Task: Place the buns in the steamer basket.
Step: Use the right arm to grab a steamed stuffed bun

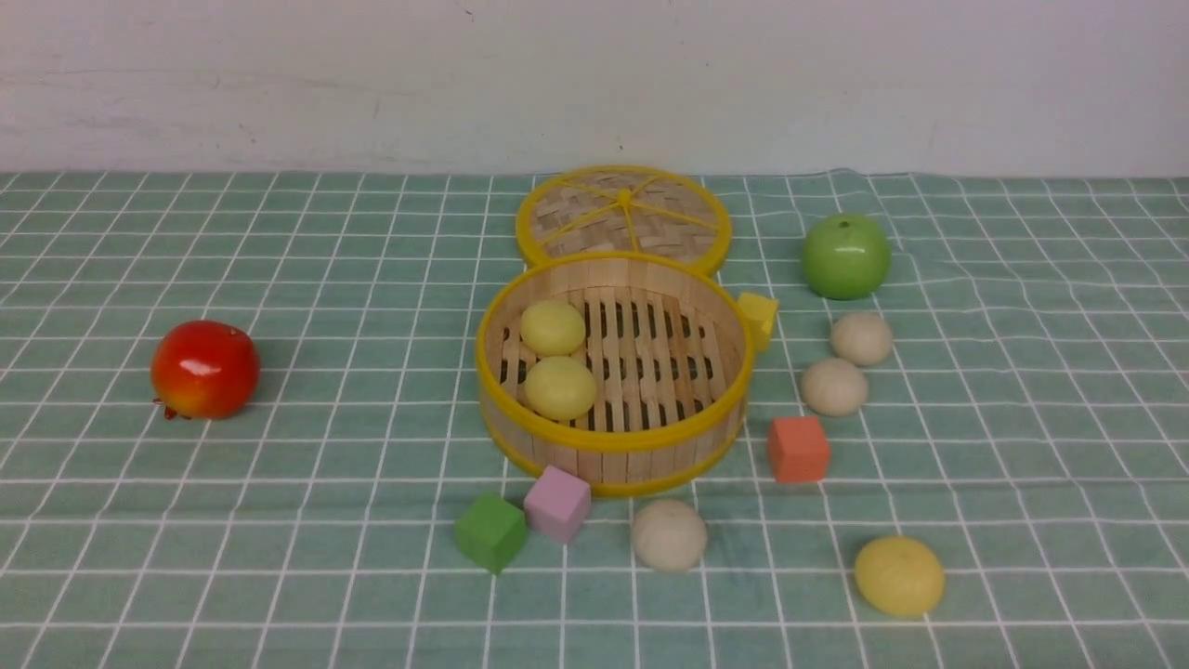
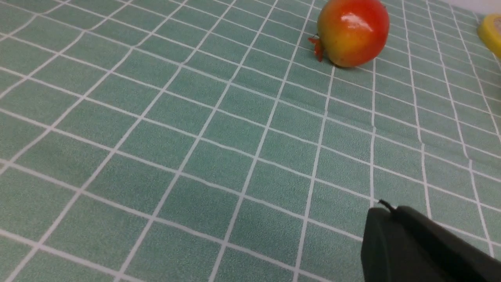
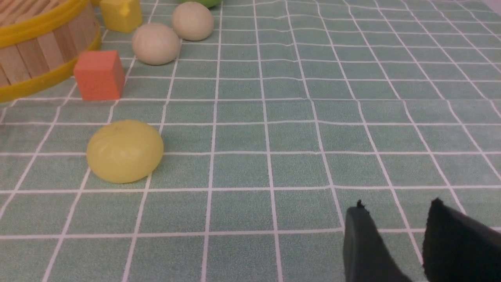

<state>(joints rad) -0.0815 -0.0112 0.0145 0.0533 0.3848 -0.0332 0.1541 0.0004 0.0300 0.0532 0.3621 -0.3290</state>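
The round steamer basket (image 1: 613, 444) stands mid-table with two pale yellow buns (image 1: 553, 327) (image 1: 560, 387) on its slats. On the cloth lie two beige buns (image 1: 861, 338) (image 1: 834, 386) to its right, a beige bun (image 1: 669, 535) in front, and a yellow bun (image 1: 898, 576) at the front right. In the right wrist view the yellow bun (image 3: 124, 151) lies apart from my right gripper (image 3: 397, 205), which is open and empty. My left gripper (image 2: 387, 209) is shut on nothing, over bare cloth. Neither arm shows in the front view.
The woven lid (image 1: 622, 216) lies behind the basket. A red fruit (image 1: 204, 369) sits at the left, a green fruit (image 1: 845, 255) at the back right. Cubes lie around the basket: yellow (image 1: 759, 316), orange (image 1: 797, 449), pink (image 1: 556, 503), green (image 1: 489, 531).
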